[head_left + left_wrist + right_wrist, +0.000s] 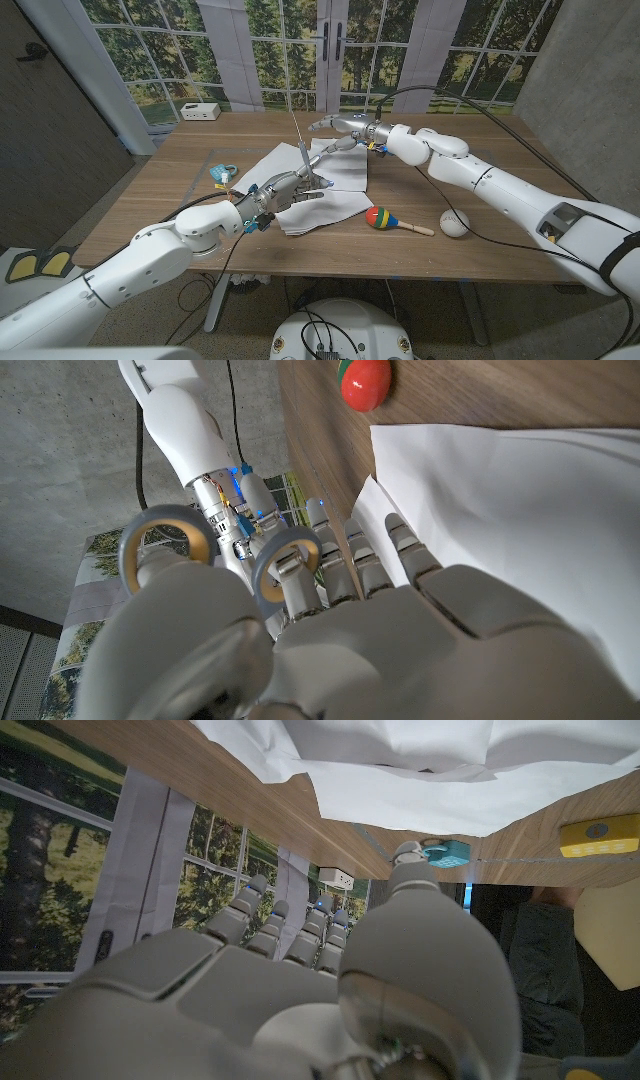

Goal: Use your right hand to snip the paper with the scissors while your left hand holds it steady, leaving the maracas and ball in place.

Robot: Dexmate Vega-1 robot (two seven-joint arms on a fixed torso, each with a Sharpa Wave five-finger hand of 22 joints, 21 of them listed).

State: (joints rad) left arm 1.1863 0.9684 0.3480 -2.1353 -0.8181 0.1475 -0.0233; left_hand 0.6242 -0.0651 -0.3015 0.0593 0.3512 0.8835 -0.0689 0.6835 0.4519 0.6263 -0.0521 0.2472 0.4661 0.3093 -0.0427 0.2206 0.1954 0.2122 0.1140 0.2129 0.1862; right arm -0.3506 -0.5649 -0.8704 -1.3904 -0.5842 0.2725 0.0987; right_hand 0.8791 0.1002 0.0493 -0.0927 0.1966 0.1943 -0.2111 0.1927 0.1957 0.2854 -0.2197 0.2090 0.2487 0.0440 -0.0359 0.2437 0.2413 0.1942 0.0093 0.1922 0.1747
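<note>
My left hand [280, 192] hovers over the near part of the white paper [335, 190] and grips the grey scissors [304, 165], which stand up out of its fingers. In the left wrist view the scissors' handle loops [165, 548] show beside my left hand [400, 640], with the paper [520, 490] under it. My right hand [345, 127] hovers over the paper's far edge, fingers apart and holding nothing. The colourful maraca [381, 218] and the white ball [455, 223] lie to the right of the paper. The maraca's red end [366, 382] also shows in the left wrist view.
A white box [200, 111] sits at the table's far left edge. A small teal and yellow item [222, 173] lies left of the paper. The table's [480, 150] right half is bare wood behind the ball. Windows stand behind the table.
</note>
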